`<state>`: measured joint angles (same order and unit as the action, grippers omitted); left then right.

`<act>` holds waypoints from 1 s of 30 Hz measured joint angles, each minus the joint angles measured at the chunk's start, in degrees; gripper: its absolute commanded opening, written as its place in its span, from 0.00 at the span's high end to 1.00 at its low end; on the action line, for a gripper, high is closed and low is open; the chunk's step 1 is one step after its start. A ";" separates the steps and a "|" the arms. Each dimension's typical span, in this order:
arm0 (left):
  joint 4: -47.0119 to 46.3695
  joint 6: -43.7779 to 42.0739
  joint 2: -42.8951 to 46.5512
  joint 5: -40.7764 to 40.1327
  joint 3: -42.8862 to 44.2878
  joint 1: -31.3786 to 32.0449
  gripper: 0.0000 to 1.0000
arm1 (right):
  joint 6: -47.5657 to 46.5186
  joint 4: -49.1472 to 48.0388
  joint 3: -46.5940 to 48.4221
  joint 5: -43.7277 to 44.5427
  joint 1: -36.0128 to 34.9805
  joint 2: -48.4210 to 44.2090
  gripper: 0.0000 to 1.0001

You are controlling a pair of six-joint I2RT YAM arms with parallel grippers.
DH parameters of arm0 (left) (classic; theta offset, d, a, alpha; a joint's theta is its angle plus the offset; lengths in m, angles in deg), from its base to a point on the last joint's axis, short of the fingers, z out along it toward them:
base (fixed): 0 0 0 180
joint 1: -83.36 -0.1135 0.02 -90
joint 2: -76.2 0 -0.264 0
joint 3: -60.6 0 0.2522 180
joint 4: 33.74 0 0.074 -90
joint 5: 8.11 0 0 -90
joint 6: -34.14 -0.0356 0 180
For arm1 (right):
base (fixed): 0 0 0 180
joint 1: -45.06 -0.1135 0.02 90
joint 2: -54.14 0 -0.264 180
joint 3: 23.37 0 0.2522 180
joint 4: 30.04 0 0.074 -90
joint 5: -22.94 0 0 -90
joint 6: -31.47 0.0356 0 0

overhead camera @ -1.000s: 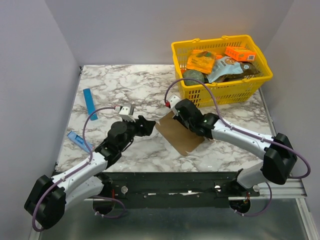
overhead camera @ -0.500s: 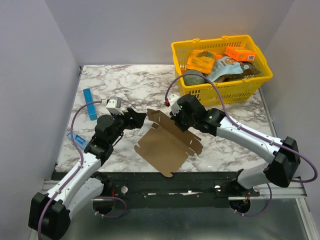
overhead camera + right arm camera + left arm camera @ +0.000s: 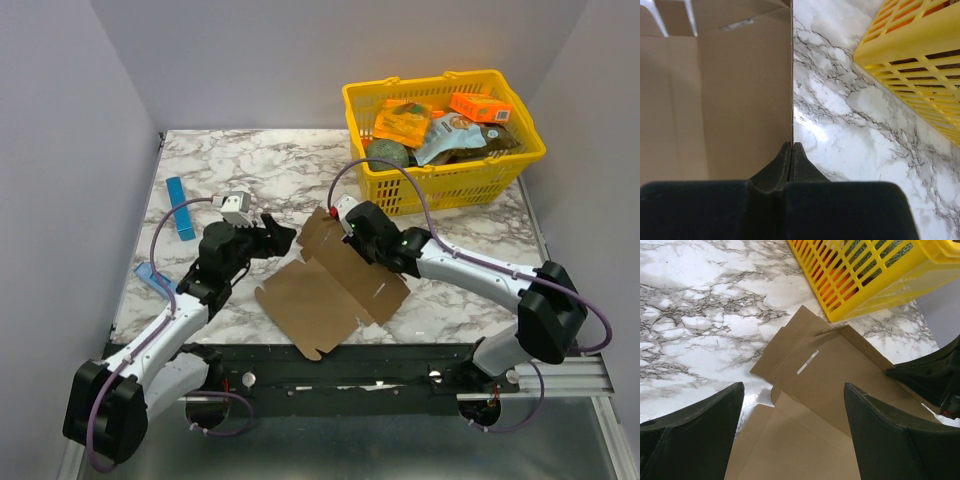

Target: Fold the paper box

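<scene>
Jaws of your right gripper (image 3: 791,147) pinch the paper box (image 3: 335,290) by its edge, the sheet spreading to their left and the yellow basket (image 3: 920,50) off to their right. Your left gripper (image 3: 792,395) stands wide open, the same sheet lying below and ahead of its jaws.

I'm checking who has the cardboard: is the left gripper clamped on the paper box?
No, the left gripper stands wide open over the paper box, pinching nothing.

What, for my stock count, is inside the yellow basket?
An orange box, an orange packet, a pale pouch and a dark round item show; anything beneath them is covered.
</scene>
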<state>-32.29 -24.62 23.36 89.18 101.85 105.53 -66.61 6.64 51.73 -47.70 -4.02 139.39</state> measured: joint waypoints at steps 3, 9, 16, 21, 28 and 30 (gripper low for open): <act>-1.18 0.02 -1.84 0.46 0.26 -0.07 0.10 | -0.15 -1.16 -0.90 2.32 -0.04 1.11 0.99; -2.82 -0.15 -6.10 1.20 1.31 -0.39 0.10 | -1.70 -2.75 -2.05 7.19 -0.48 1.09 0.99; -5.44 -0.85 -12.72 2.75 5.11 -1.22 0.12 | -6.43 -4.96 -1.97 12.59 -1.27 1.36 0.99; -7.80 -1.20 -15.12 4.55 5.79 -1.22 0.12 | -10.62 -7.19 -1.40 16.28 -1.97 3.54 0.99; -8.85 -0.48 -18.67 4.74 6.88 -1.95 0.11 | -16.46 -13.20 -2.34 20.87 -5.11 4.02 0.99; -9.09 -0.02 -19.96 4.74 8.33 -2.23 0.11 | -18.05 -14.97 -3.10 22.23 -6.16 4.04 0.99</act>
<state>-41.39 -24.64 3.41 93.92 110.17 103.30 -84.66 -8.34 48.63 -25.47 -10.19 143.44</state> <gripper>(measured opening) 0.889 0.014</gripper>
